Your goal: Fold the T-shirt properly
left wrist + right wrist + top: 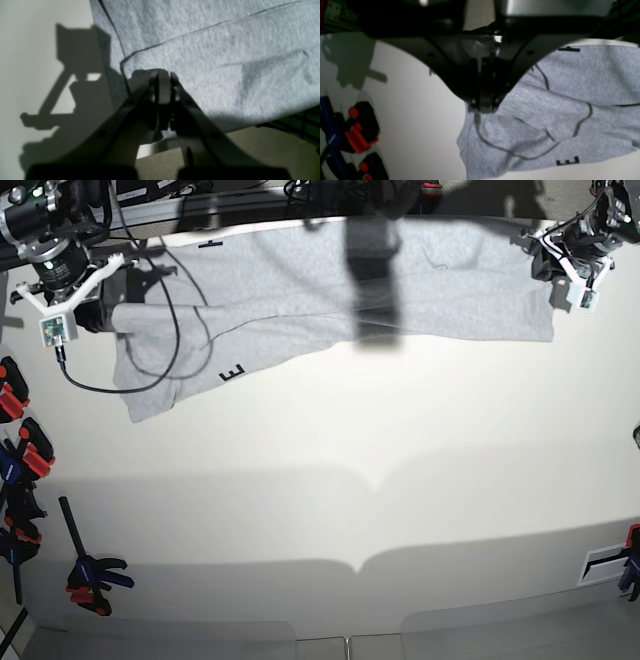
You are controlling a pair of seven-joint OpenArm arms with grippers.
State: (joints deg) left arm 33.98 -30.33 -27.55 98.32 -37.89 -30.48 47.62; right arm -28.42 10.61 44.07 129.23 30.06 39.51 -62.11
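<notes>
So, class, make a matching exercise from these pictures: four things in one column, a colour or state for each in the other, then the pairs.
1. T-shirt
2. table
3. letter E
4. left gripper

a. black
b. shut on cloth
c. white
d. grey

Pairs: 1-d, 2-c, 3-a, 4-b
</notes>
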